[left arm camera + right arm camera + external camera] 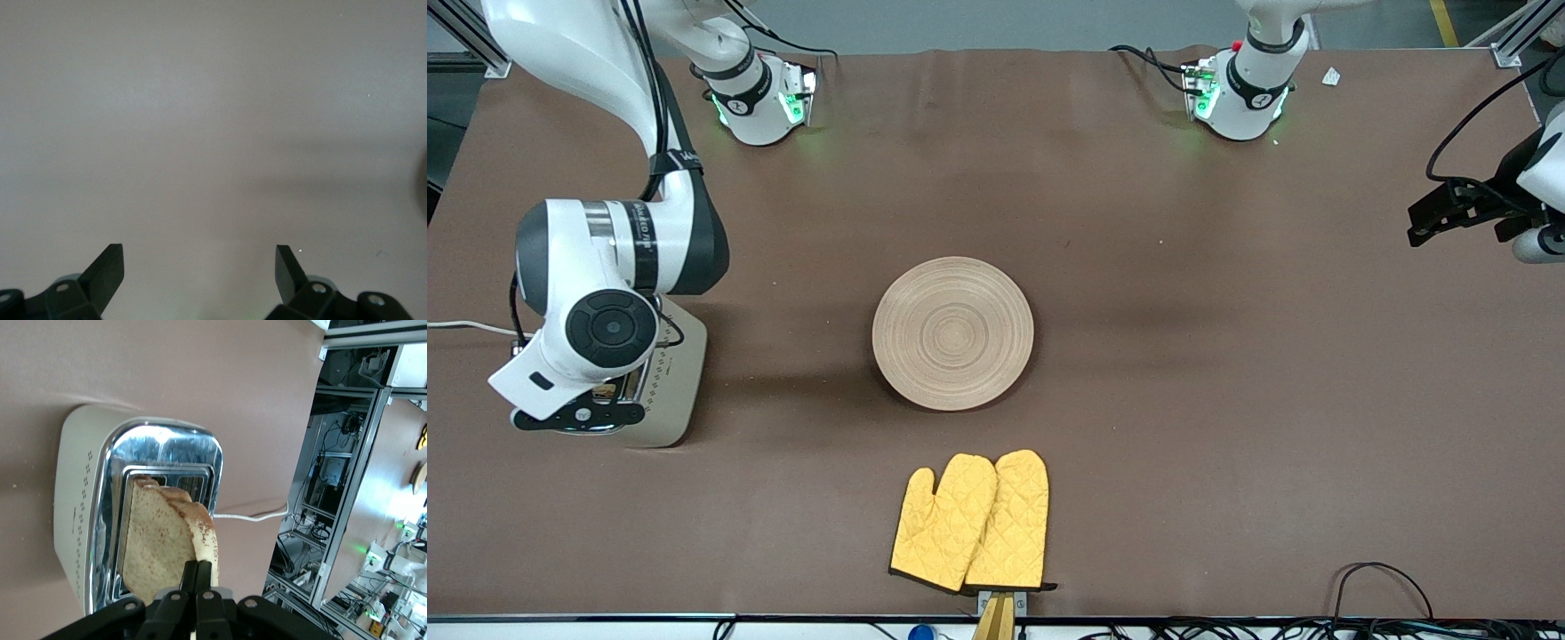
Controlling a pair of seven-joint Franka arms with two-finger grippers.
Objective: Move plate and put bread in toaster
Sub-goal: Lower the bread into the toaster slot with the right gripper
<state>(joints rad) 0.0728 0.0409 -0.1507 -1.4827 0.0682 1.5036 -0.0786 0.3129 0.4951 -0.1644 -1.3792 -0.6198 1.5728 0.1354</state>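
The cream-beige toaster (671,382) stands at the right arm's end of the table; its chrome top (163,450) shows in the right wrist view. My right gripper (201,570) is over the toaster, shut on the edge of the brown bread slice (160,540). The slice hangs upright with its lower end at a slot. In the front view the right arm's wrist hides the bread. The pale wooden plate (953,332) lies bare at the table's middle. My left gripper (1432,218) waits open and empty over the left arm's end of the table; it also shows in the left wrist view (200,257).
A pair of yellow oven mitts (974,524) lies nearer to the front camera than the plate, at the table's edge. The toaster's white cord (253,515) runs off toward the table's end.
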